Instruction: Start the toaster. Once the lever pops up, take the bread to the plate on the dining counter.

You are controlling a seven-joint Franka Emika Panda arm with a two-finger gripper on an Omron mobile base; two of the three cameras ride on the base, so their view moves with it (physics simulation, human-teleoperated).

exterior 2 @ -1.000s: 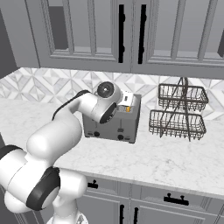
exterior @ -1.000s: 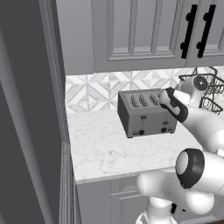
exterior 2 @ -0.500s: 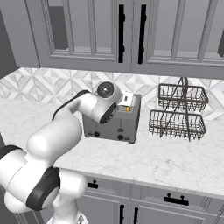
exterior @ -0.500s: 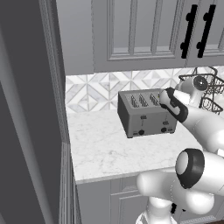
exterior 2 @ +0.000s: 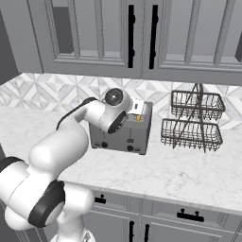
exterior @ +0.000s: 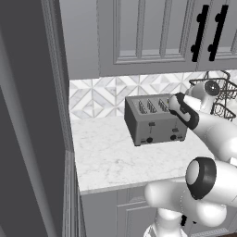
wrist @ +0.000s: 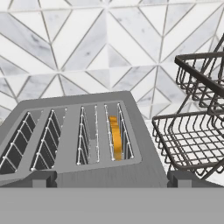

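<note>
The dark grey toaster [exterior: 155,121] stands on the marble worktop against the tiled wall. From above, the toaster [wrist: 83,140] shows several slots, and the bread [wrist: 115,138] stands on edge deep in the rightmost one. An orange bit of the bread [exterior 2: 138,117] also shows at the toaster's top right corner. My gripper [wrist: 113,181] hovers open just above the toaster's front edge, fingertips [wrist: 43,179] wide apart and holding nothing. Small black levers [exterior: 152,124] and knobs sit on the front below the hand. The plate and the dining counter are out of view.
A two-tier dark wire rack [exterior 2: 194,120] stands right of the toaster, close to it [wrist: 192,131]. Grey wall cabinets [exterior 2: 142,33] hang overhead. A tall dark panel [exterior: 28,115] borders the worktop [exterior: 106,157] on the left.
</note>
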